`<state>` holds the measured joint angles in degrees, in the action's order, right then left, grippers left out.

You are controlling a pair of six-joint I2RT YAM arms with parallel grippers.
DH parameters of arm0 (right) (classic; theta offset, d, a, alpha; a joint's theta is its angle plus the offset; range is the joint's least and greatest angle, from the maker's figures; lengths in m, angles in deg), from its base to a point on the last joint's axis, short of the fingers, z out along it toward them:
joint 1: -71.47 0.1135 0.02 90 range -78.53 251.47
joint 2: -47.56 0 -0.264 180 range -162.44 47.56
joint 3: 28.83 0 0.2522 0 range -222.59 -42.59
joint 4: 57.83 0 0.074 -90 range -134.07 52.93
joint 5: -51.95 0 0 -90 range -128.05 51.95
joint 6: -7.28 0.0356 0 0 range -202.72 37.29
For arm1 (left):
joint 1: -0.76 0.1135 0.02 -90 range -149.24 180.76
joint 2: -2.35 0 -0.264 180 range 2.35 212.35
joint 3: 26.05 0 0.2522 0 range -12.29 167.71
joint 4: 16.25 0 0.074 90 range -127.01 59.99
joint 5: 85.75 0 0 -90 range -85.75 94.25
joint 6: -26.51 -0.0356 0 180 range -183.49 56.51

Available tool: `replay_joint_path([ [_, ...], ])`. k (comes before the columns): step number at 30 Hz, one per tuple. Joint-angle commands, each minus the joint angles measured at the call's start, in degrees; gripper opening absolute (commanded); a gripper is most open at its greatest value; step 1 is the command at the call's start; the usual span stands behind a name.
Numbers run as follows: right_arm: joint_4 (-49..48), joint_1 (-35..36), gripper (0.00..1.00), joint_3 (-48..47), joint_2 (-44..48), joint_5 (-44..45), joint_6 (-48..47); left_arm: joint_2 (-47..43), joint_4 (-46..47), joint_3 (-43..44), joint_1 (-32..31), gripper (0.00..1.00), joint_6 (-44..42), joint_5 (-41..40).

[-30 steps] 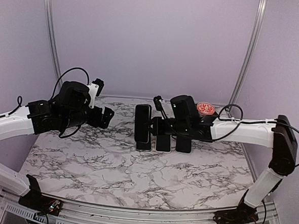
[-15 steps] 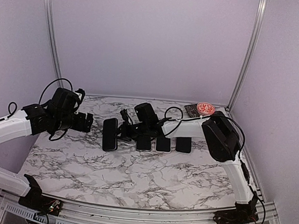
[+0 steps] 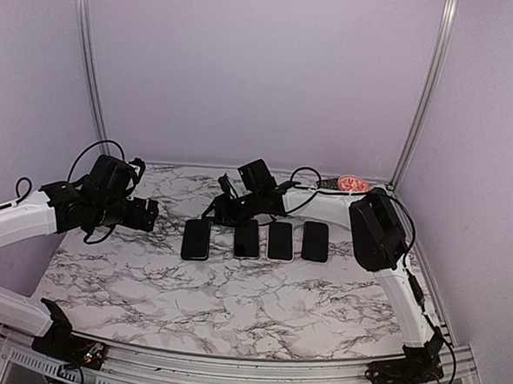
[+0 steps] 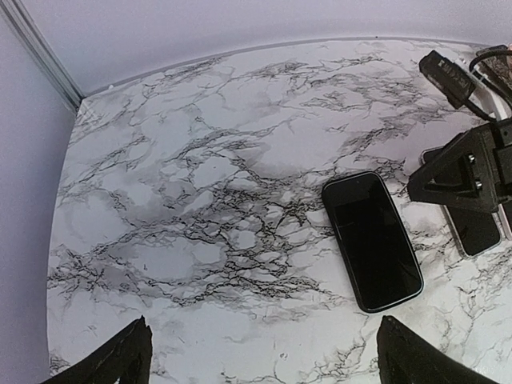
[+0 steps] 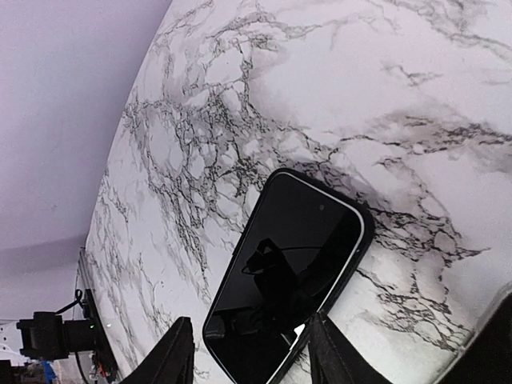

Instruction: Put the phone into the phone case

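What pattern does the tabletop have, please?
The tabletop is white marble with dark veins; left wrist view.

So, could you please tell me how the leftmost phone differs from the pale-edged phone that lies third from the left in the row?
The leftmost phone has a dark edge, while the third phone has a pale one. The leftmost phone lies apart, with a wider gap to its neighbour, whereas the third phone sits close between two others. Both lie flat on the marble table with their dark screens up and long sides running front to back.

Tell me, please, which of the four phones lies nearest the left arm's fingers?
The leftmost phone, set apart from the other three by a wider gap at the row's left end.
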<state>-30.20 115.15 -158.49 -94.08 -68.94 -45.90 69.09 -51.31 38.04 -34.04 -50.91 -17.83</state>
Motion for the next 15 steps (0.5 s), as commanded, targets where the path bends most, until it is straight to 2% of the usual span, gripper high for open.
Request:
replay_joint_path([
  [1, 9.21, 1.40, 0.47, -0.98, 5.55, 9.47, -7.62, -0.64, 0.54, -0.81, 0.53, 0.99, -0.48, 1.53],
  [3, 9.00, 3.08, 0.42, 0.76, 7.09, 13.05, -9.36, 0.22, 0.60, -0.80, 0.53, 0.99, -0.13, 2.85],
  [8, 3.13, 6.31, 0.00, 2.97, 6.79, 8.43, -11.78, 0.83, 0.57, -0.58, 0.74, 0.99, -0.49, 3.36],
  [15, -5.32, 6.49, 0.00, 14.36, 4.12, 6.15, -4.61, 0.60, 0.71, -1.08, 1.06, 0.99, -0.54, 3.59],
])
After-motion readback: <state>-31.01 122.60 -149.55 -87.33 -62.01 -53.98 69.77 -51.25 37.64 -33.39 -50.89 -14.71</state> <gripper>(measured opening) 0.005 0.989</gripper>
